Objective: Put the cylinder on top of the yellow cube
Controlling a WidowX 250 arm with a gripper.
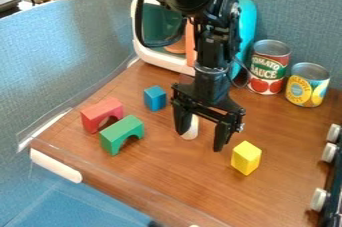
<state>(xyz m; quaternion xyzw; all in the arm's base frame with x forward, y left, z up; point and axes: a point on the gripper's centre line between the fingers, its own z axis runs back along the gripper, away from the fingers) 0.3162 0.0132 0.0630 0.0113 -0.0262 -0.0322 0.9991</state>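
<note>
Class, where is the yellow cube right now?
In the camera view, the yellow cube sits on the wooden surface, lower right of centre, between the gripper and the white knobs at the right edge.

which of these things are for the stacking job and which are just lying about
For the job:
- white cylinder, by the pincer
- yellow cube, where the cylinder should go

Just lying about:
- blue cube
- red arch
- green arch
- red can
- yellow can
</note>
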